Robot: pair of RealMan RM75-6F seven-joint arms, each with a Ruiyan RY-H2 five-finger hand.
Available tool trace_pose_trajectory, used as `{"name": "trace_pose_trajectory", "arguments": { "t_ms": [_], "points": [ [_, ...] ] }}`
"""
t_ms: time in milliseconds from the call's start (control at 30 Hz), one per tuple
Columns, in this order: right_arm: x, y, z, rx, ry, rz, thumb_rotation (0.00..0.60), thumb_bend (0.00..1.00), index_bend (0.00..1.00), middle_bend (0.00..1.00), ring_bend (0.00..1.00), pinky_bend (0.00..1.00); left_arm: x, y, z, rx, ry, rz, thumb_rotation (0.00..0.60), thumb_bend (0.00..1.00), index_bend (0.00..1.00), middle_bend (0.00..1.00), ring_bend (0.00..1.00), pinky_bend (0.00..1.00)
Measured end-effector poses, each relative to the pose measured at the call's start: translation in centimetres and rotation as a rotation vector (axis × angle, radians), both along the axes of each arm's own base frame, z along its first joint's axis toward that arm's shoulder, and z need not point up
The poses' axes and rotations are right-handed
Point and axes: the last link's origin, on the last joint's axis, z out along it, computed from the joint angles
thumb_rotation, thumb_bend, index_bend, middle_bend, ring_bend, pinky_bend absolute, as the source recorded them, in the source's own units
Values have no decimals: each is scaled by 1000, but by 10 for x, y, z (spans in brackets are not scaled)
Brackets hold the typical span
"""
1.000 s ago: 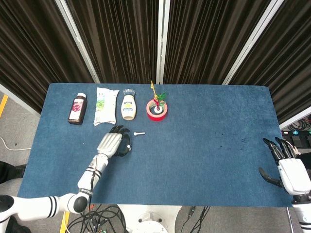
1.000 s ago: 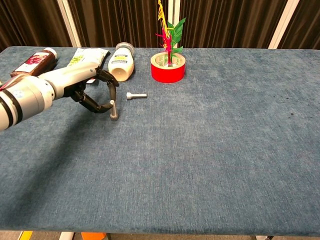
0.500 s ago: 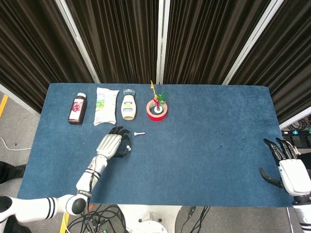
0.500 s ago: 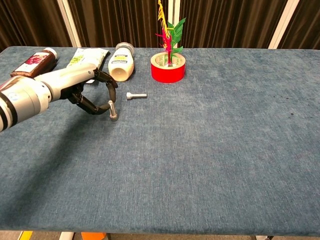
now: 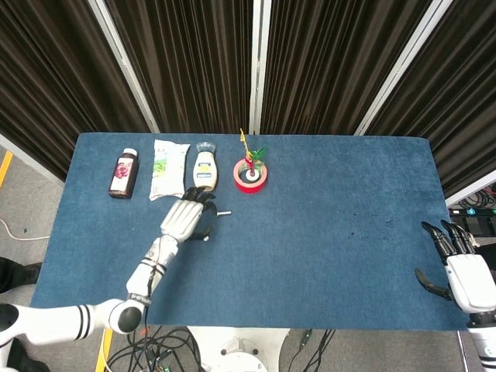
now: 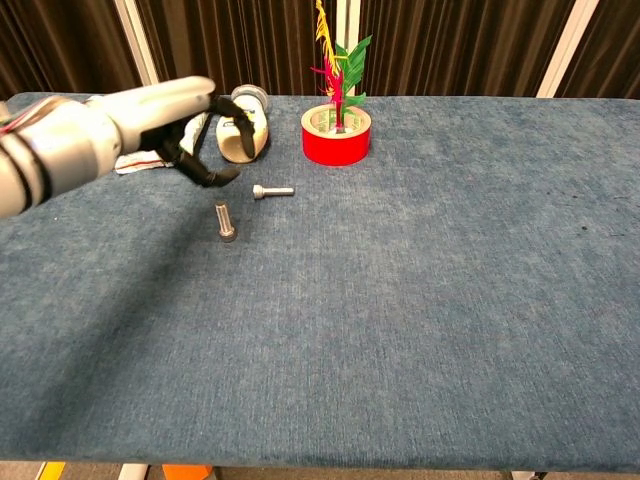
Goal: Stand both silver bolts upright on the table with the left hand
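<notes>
One silver bolt stands upright on its head on the blue table, free of any hand. The second silver bolt lies on its side a little further back and to the right. My left hand hovers above the table behind the standing bolt and left of the lying one, fingers apart and holding nothing. My right hand rests open at the table's right edge, far from both bolts.
Along the back left lie a dark red bottle, a white pouch and a cream squeeze bottle. A red tape roll holding a plastic plant stands just behind the lying bolt.
My left hand let go of the bolt it was standing up, rose and moved back toward the lying bolt. The released bolt stays upright. The right hand has not moved.
</notes>
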Motion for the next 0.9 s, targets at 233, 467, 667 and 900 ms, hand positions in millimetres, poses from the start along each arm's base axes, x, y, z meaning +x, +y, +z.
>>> {"name": "trace_pose_trajectory", "arguments": {
  "t_ms": [233,467,667,900],
  "points": [
    [0,1,1,-5,3,-5,600,228,60,153,0,0,19,29,-18,13,128,-21,600,380,386,221,65,0],
    [0,1,3,-8,6,-9,600,228,60,153,0,0,28,48,-39,7,222,10,600,370,394,224,65,0],
    [-1,1,4,-10,6,-12,600,228,60,153,0,0,30,50,-54,-3,295,4,600,374,395,212,65,0],
    [-2,3,5,-14,6,-19,600,228,60,154,0,0,31,47,-64,-31,333,-1,600,375,400,201,52,0]
  ]
}}
